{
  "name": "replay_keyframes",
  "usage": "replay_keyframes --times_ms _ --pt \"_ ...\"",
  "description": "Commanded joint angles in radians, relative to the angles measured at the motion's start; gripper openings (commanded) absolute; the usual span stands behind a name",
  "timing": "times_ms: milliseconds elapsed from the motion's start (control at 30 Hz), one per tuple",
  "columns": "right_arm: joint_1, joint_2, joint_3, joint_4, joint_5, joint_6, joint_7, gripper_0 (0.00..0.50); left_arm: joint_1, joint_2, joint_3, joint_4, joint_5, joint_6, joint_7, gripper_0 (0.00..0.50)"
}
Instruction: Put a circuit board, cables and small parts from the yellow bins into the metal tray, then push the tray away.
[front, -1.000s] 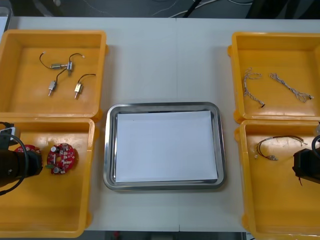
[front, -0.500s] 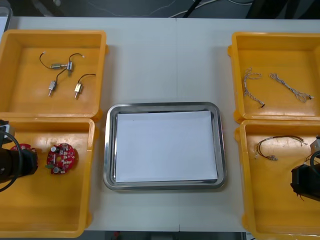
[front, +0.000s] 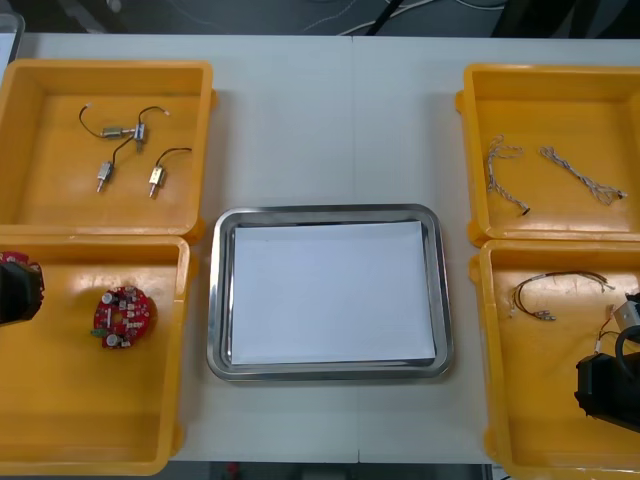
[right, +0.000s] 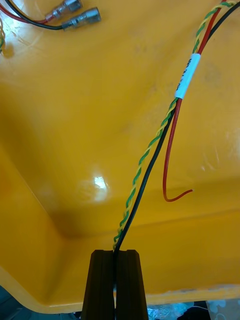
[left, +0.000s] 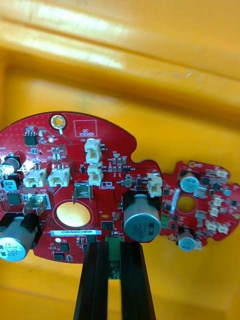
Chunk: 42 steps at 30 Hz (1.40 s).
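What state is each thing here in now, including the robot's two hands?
Left hand: shut on the edge of a round red circuit board.
Right hand: shut on a red, black and yellow-green cable bundle.
Second round red circuit board: lying loose in its yellow bin.
Shiny metal tray: white inside, nothing placed in it.
Small metal parts: lying loose, not gripped.

Bright, even overhead light, soft shadows, white glare on the yellow bin (right: 98, 182) floor

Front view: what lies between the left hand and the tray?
A loose board, the bin wall and a strip of table, seen in the front view.
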Motion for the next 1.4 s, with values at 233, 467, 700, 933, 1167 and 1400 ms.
replay_keyframes --times_ms 233,467,700,933,1167,1400 --pt "0.032 0.012 -0.025 -0.033 -0.003 0.007 -0.022 0.004 -0.219 0.053 -0.063 -0.054 0.062 0.028 0.060 0.000" --pt "0.026 0.012 -0.025 -0.033 0.004 0.007 -0.025 0.384 -0.280 0.048 -0.210 -0.077 0.092 0.028 0.237 0.000" --pt "-0.005 0.005 -0.043 -0.033 0.005 0.007 -0.034 0.461 -0.300 0.048 -0.419 -0.138 0.046 0.028 0.398 0.000" --pt "-0.051 -0.005 -0.063 -0.033 0.011 0.007 -0.052 0.463 -0.326 0.041 -0.574 -0.166 0.032 0.028 0.548 0.000" --pt "-0.140 -0.015 -0.084 0.064 0.005 0.007 -0.062 0.462 -0.342 0.018 -0.762 -0.157 -0.071 0.028 0.651 0.000" --pt "-0.234 -0.041 -0.089 0.197 0.019 -0.010 -0.074 0.464 -0.340 -0.019 -0.927 -0.101 -0.189 0.028 0.689 0.000"
